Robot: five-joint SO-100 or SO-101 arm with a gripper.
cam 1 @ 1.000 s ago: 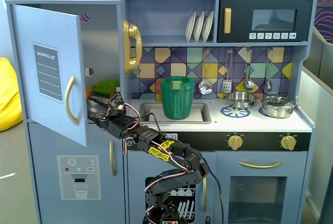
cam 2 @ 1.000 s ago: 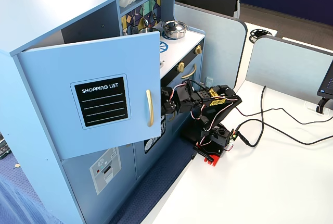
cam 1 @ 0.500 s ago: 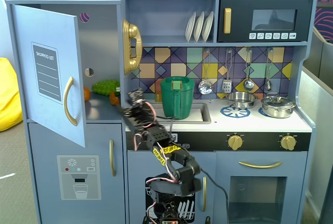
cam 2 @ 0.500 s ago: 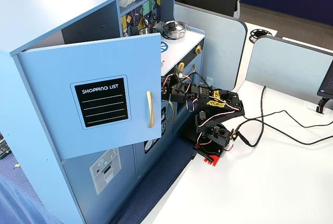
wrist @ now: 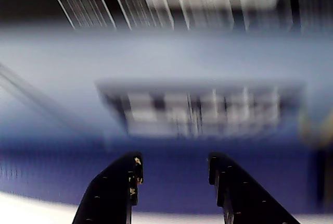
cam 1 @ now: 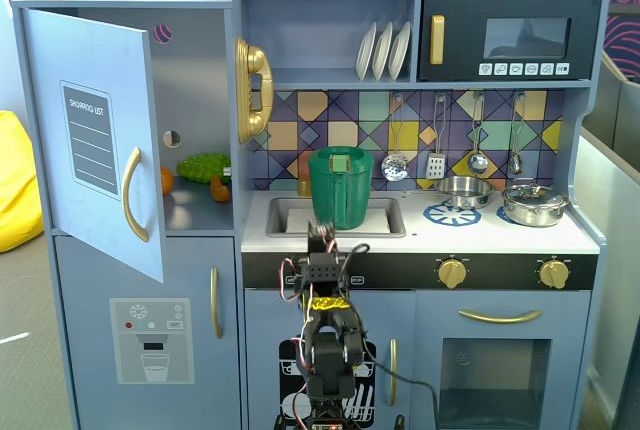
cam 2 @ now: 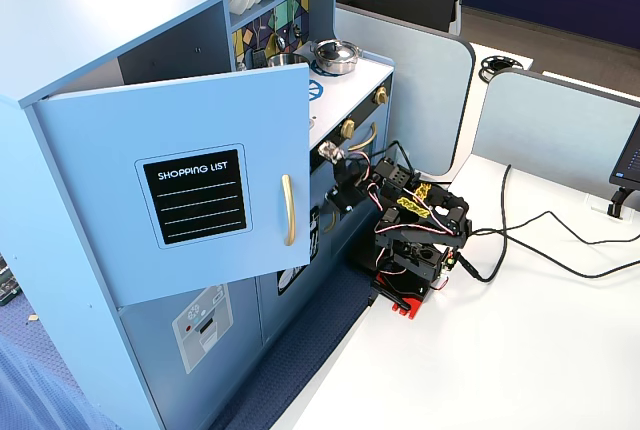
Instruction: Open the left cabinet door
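Note:
The left cabinet door (cam 1: 100,140) is blue-grey with a black "SHOPPING LIST" panel and a curved gold handle (cam 1: 133,195). It stands swung wide open, away from the cabinet, and also shows in a fixed view from the side (cam 2: 190,190). Green grapes (cam 1: 203,167) lie on the shelf behind it. My gripper (cam 1: 320,240) reaches forward from the arm's base in front of the sink, well right of the door and not touching it. In the blurred wrist view the gripper (wrist: 174,164) is open, with nothing between its black fingers (wrist: 122,182).
A green pitcher (cam 1: 340,187) stands in the sink. A gold toy phone (cam 1: 252,90) hangs beside the cabinet. Pots (cam 1: 535,202) sit on the stove. The ice-dispenser door (cam 1: 150,340) below is shut. Cables (cam 2: 530,240) trail across the white table (cam 2: 500,350).

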